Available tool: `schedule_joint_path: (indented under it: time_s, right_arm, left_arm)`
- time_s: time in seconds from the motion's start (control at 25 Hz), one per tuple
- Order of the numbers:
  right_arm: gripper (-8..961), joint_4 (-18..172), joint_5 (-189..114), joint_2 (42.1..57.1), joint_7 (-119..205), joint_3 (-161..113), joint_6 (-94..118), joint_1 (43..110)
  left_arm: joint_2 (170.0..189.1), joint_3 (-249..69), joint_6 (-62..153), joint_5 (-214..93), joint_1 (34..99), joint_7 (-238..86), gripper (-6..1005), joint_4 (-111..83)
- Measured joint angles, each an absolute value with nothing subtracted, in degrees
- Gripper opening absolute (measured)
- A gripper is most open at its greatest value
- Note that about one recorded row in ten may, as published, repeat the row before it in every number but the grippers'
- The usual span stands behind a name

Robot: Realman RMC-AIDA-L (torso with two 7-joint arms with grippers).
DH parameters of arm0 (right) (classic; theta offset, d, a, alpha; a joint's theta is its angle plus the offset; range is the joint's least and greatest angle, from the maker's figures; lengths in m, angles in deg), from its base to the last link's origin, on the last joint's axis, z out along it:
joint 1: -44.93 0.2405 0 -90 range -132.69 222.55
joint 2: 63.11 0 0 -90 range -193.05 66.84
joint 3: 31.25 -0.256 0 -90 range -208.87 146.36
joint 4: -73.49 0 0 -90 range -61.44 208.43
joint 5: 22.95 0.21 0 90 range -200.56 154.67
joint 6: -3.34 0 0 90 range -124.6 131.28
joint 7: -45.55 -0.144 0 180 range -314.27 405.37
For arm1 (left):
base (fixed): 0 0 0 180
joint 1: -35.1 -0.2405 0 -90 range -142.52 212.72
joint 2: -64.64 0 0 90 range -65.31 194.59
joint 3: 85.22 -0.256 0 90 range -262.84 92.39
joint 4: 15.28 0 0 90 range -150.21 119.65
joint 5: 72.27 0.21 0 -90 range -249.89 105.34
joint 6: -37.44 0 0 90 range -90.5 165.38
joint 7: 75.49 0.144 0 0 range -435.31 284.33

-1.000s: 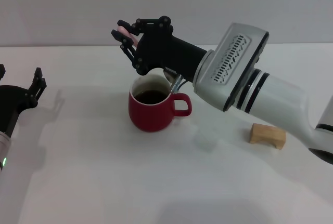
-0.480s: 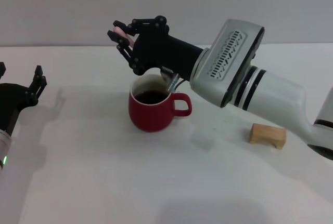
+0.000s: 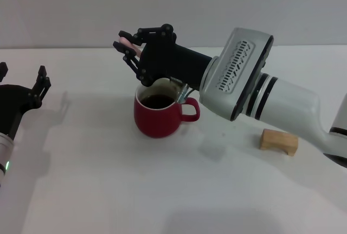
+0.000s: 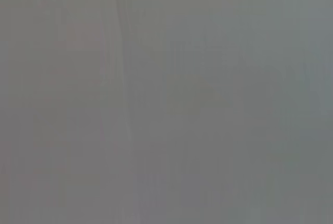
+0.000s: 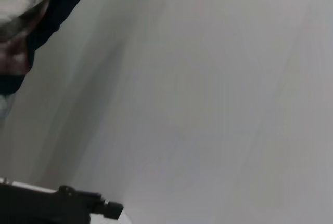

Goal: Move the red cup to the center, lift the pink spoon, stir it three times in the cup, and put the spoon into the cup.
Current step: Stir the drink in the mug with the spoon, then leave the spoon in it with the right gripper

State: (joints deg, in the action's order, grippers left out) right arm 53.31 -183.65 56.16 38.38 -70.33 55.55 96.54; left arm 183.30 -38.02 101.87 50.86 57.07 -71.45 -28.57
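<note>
The red cup stands upright near the middle of the white table, handle to the right, dark liquid inside. My right gripper hovers above and behind the cup, shut on the pink spoon's handle. The spoon's grey metal neck slants down past the gripper body to the cup's right rim; its bowl is hidden. My left gripper is parked at the left edge of the table, away from the cup. The wrist views show mostly blank surface, with parts of my arm and a black gripper in the right one.
A tan wooden block lies on the table to the right of the cup, under my right forearm. A pale wall runs behind the table.
My right gripper has shifted slightly with the spoon, first left, then back right and down a little; the spoon's metal neck moved along the cup's right rim. The left arm edged slightly.
</note>
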Motion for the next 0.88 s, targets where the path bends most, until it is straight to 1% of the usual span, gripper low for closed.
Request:
schedule_joint_path:
  time_s: [0.44,0.64,0.88]
  right_arm:
    - [136,53.9,-184.4,56.13,39.5,-70.6,56.2,96.3]
    - [136,53.9,-184.4,56.10,42.0,-71.7,60.2,96.1]
    - [136,53.6,-184.4,55.99,42.5,-74.7,67.8,94.0]
  left_arm:
    - [183.29,-38.0,102.2,50.9,57.1,-71.4,834,-28.7]
    - [183.29,-38.0,102.3,50.9,57.2,-71.4,834,-28.6]
    - [183.29,-38.0,103.0,50.9,57.1,-71.4,834,-28.6]
